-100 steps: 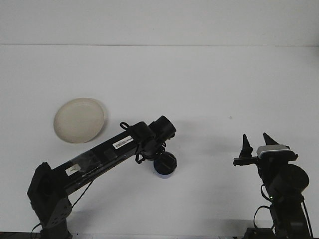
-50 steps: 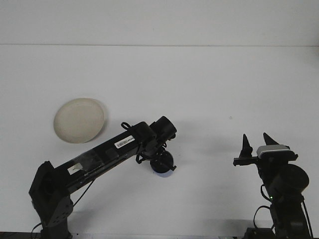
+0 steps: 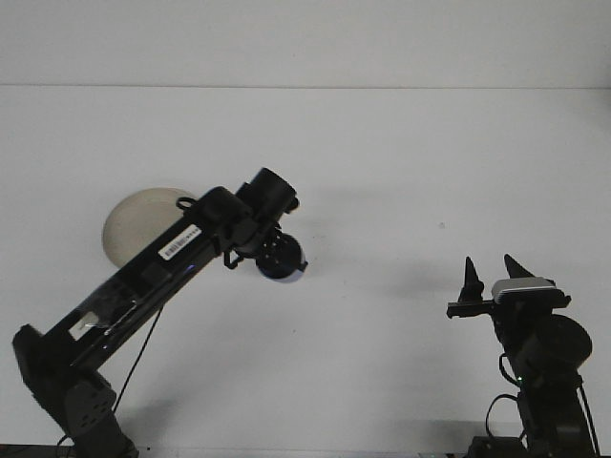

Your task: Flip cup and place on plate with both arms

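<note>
Left arm reaches out over the white table [image 3: 401, 172], wrist angled up and to the right. Dark cup [image 3: 281, 259] hangs at the end of the left gripper [image 3: 271, 250], lifted clear of the surface, just right of the cream plate [image 3: 129, 219]; the arm's forearm crosses over the plate's right edge. The wrist hides the fingers, so how far the claw stands open cannot be told directly; judged only from the cup being carried in the air, it must be pinching some part of the wall or rim. Right gripper [image 3: 491, 272] sits parked near the right edge, well apart from the cup, its two dark fingers spread, nothing between them. Cup looks small, rigid and light, probably plastic or glazed, so likely smooth and apt to slip or swing in a thin pinch. Best hold, by my reckoning, is across the side wall near the rim, leaving the base free to land flat. Whether the mouth faces up or down is not clear from here.
</note>
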